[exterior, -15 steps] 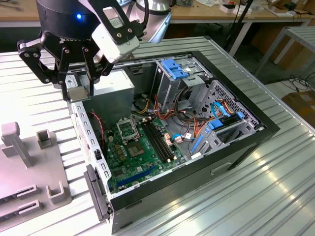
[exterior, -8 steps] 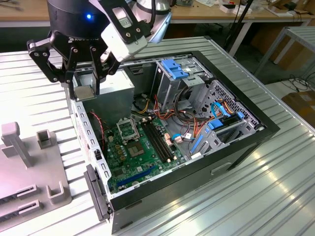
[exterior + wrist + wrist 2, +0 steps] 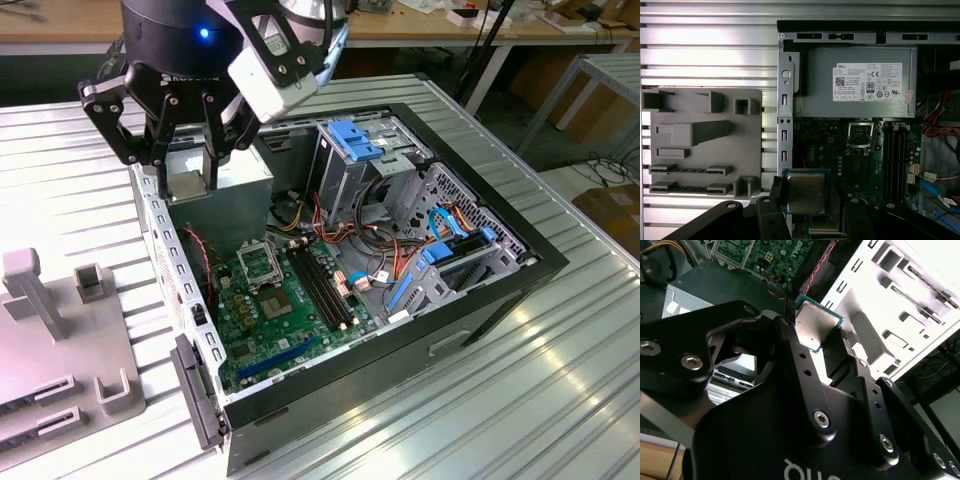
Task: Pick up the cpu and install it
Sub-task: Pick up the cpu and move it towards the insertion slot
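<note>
Gripper [image 3: 807, 200]: black linkage fingers [image 3: 775, 192] drawn in on the cpu, pinching it by two opposite edges. There is no slack between the pads and the chip in either wrist view.
Cpu [image 3: 806, 192]: small square chip with a shiny silver top and a green rim. It is held off every surface with the metal face towards the camera in both wrist views [image 3: 815, 327].
Position of the arm: in the exterior view the gripper [image 3: 185, 165] hangs above the computer case [image 3: 540, 265], over its wall on the exterior view's left, by the grey power supply [image 3: 860, 82].
Socket [image 3: 860, 135]: black square with a metal frame on the green motherboard [image 3: 290, 320], just beside the power supply and well apart from the held chip.
Memory slots [image 3: 895, 150]: long black strips beside the socket.
Fixture tray [image 3: 700, 140]: grey moulded holder with posts and slots, lying on the ribbed metal table [image 3: 500, 400] next to the case.
Cables: red, orange and blue bundles inside the case, on the far side from the gripper.
</note>
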